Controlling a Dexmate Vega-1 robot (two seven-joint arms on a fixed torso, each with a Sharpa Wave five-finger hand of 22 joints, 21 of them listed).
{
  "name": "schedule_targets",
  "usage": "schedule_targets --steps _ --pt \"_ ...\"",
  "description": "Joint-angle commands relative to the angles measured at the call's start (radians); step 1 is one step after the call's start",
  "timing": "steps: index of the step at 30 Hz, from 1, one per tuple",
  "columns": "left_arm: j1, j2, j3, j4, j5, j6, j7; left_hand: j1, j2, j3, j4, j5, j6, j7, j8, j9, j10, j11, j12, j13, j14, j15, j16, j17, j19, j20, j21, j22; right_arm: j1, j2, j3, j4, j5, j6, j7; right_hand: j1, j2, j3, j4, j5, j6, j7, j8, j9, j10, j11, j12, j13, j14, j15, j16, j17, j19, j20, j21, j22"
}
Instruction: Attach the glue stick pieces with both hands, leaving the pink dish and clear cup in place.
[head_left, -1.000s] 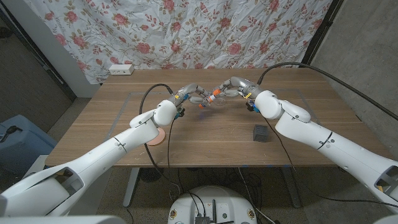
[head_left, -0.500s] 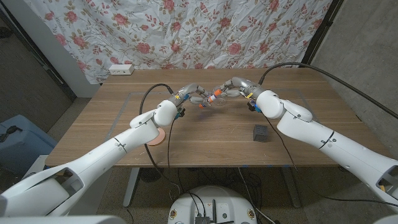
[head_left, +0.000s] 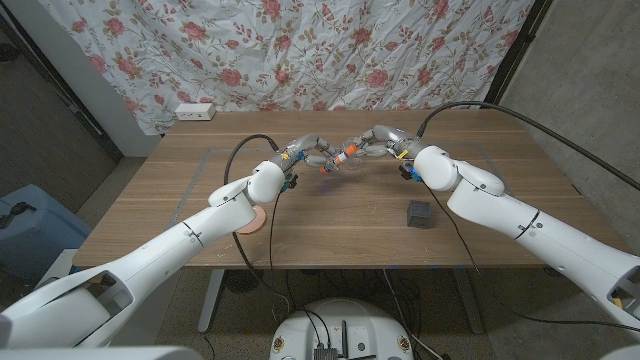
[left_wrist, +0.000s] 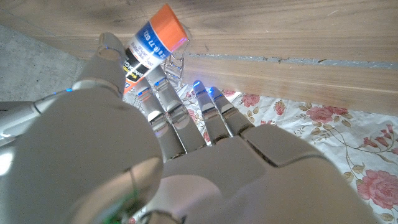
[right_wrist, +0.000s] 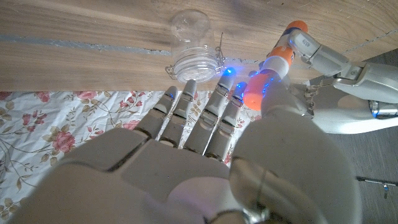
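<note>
The glue stick (head_left: 336, 159) hangs over the table's far middle, between both hands. My left hand (head_left: 307, 152) pinches its blue-and-white body (left_wrist: 144, 48), whose orange end points away. My right hand (head_left: 376, 142) pinches the orange cap (right_wrist: 257, 92) between thumb and fingers, in line with the body (right_wrist: 281, 51) and touching it. I cannot tell whether the two pieces are fully seated. The clear cup (right_wrist: 189, 42) lies on the wood just under the hands. The pink dish (head_left: 247, 221) sits near the front edge, half hidden by my left forearm.
A small black block (head_left: 420, 214) lies on the table's right half, beside my right forearm. A white power strip (head_left: 195, 111) sits at the far left corner. A flowered cloth (head_left: 330, 50) hangs behind the table.
</note>
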Motion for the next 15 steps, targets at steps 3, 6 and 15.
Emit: schedule_targets --steps 3,6,15 --pt "0.002 -0.004 -0.001 0.005 0.002 -0.007 0.005 -0.09 0.102 0.049 0.041 0.004 0.056 0.046 0.007 0.005 0.008 -0.004 0.006 0.017 -0.007 -0.143 0.006 0.003 -0.003 -0.013 0.004 0.002 -0.001 -0.006 -0.003 -0.016 -0.01 -0.006 0.01 -0.001 0.004 -0.004 0.003 0.004 -0.004 -0.001 -0.007 0.004 -0.007 -0.001 -0.006 0.004 -0.007 -0.13 0.003 0.002 0.002 0.007 -0.002 0.005" --pt "0.002 -0.004 -0.001 0.004 0.003 -0.005 0.006 -0.09 0.103 0.049 0.041 0.004 0.053 0.047 0.005 0.005 0.007 -0.004 0.006 0.017 -0.007 -0.143 0.006 0.002 -0.004 -0.012 0.004 0.002 -0.002 -0.003 -0.003 -0.016 -0.011 -0.009 0.009 -0.002 0.004 -0.005 0.003 0.004 -0.003 -0.001 -0.008 0.004 -0.008 -0.001 -0.007 0.004 -0.009 -0.13 0.002 0.002 0.002 0.007 -0.002 0.005" --pt "0.003 -0.005 -0.002 0.002 0.005 -0.003 0.008 -0.091 0.103 0.05 0.041 0.004 0.053 0.047 0.006 0.005 0.007 -0.004 0.006 0.017 -0.007 -0.143 0.006 0.002 -0.004 -0.013 0.004 0.002 -0.001 0.002 -0.01 -0.013 -0.023 -0.01 0.007 -0.003 0.004 -0.006 0.003 0.004 -0.003 -0.001 -0.011 0.004 -0.01 -0.001 -0.008 0.005 -0.011 -0.13 0.001 0.002 0.001 0.009 -0.002 0.005"
